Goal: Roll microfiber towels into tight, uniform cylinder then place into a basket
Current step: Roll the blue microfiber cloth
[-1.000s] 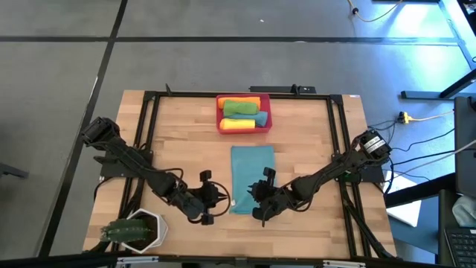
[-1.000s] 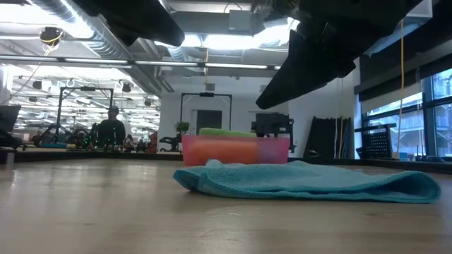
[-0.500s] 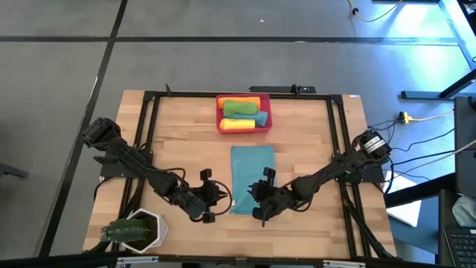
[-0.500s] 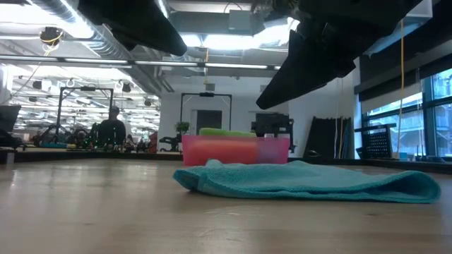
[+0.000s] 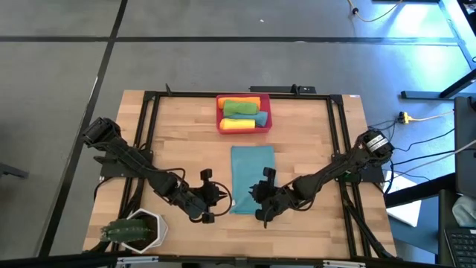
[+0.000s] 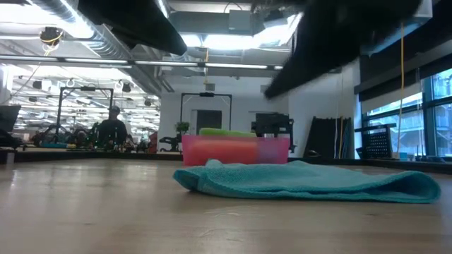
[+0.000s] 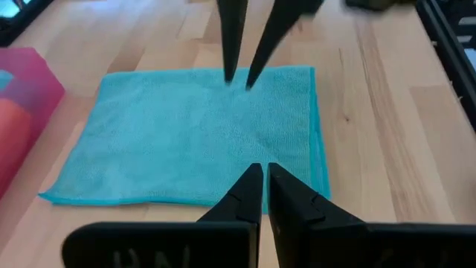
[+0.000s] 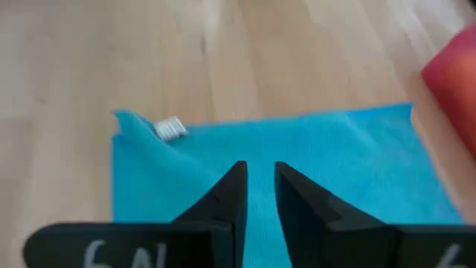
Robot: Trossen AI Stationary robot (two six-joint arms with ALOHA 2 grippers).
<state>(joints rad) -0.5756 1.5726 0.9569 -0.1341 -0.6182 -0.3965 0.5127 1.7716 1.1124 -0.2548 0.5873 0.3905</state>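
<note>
Teal microfiber, folded into a narrow strip, lies flat on the wooden table [image 5: 312,141]: this towel [image 5: 252,179] sits mid-table, its far end near the red-pink basket [image 5: 219,113] but apart from it. That basket already holds rolled towels [image 5: 242,113] in orange, green and yellow. So I judge the rolling of this one is the step in hand, not yet begun, since the cloth shows no curl.

My left gripper [image 5: 216,199] hangs just off the strip's near left corner, its fingers [image 7: 245,195] nearly together with only a slit between them. My right gripper [image 5: 257,199] hangs over the near right edge, fingers a little apart and holding nothing.

Next, I think, both must drop to the near edge, pinch it evenly, and turn it over tight toward the basket.
</note>
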